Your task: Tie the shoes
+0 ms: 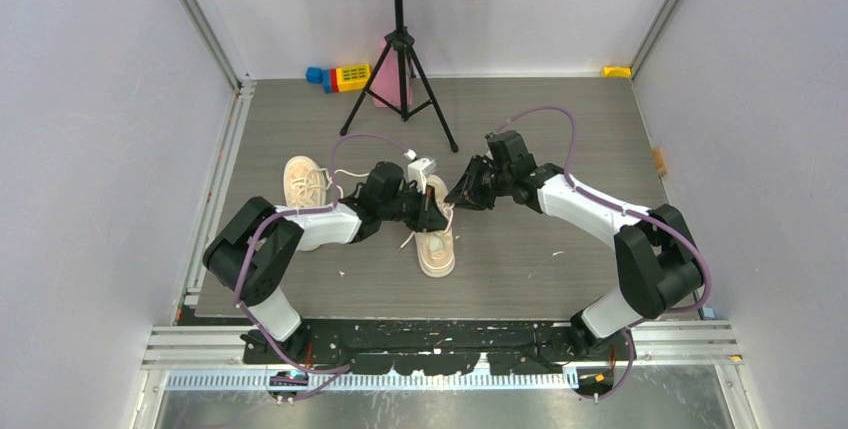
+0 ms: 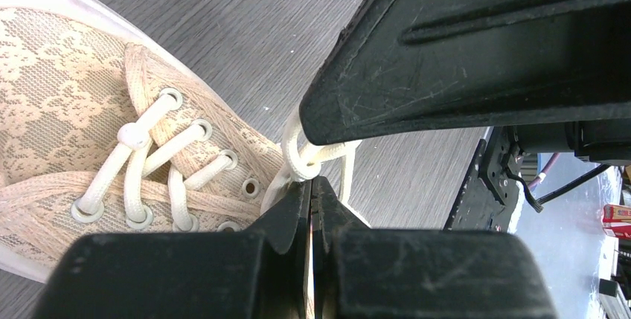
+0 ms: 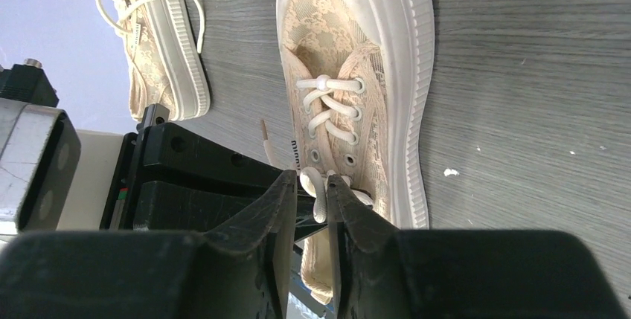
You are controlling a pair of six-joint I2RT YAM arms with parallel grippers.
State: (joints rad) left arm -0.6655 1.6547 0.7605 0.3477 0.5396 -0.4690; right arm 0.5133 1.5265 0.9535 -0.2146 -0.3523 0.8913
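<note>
The left tool is pinched fully closed over the middle shoe on the counter, with the lace knot touching its tips. The right tool stands narrowly parted around that same lace. The second shoe lies apart, off to the left.

1. I see one cream lace-fabric low-top sneaker on the middle of the grey wood-grain table, toe away from the arm bases.
2. Its matching cream sneaker lies to the left and a little farther back, well apart.
3. My left gripper and right gripper meet over the middle sneaker's lacing, with the thin white lace between them.
4. The black metal tripod stand stands behind both shoes.
5. The coloured plastic toy blocks lie just left of it, by the back wall.
</note>
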